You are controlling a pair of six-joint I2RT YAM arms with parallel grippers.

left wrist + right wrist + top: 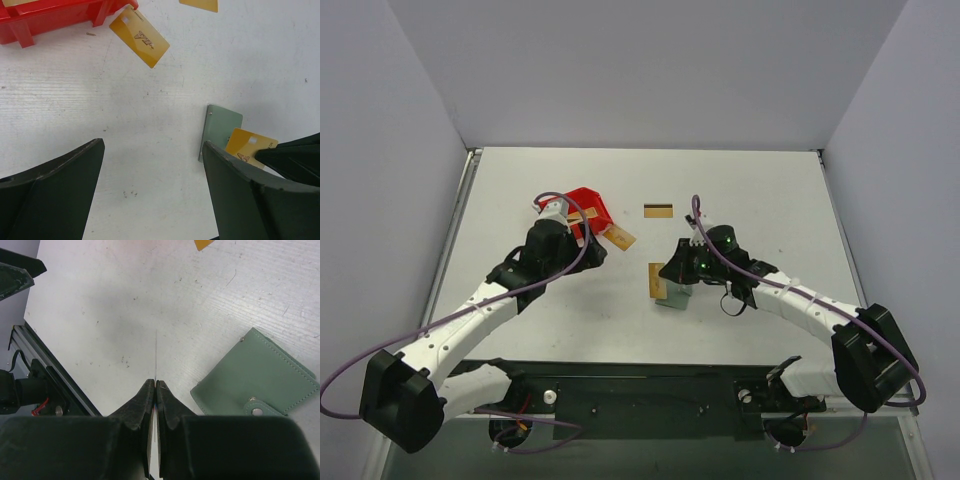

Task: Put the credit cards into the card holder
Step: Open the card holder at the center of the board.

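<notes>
The card holder (676, 298) is a closed grey-green wallet lying flat; its snap tab shows in the right wrist view (255, 372). My right gripper (667, 274) is shut on a gold credit card (657, 284), held on edge just left of the wallet and seen edge-on between the pads (156, 352). My left gripper (588, 248) is open and empty (152, 145) over bare table. A loose gold card (619, 237) lies beside the red bin (140, 39). Another card (658, 210) with a dark stripe lies farther back. The left wrist view also shows the wallet (220, 125) and the held card (250, 146).
A red plastic bin (588, 205) stands at the back left beside my left wrist, with a tan card (582, 215) in it; it shows in the left wrist view (50, 20). The table's metal edge rail (45, 365) runs at the left of the right wrist view.
</notes>
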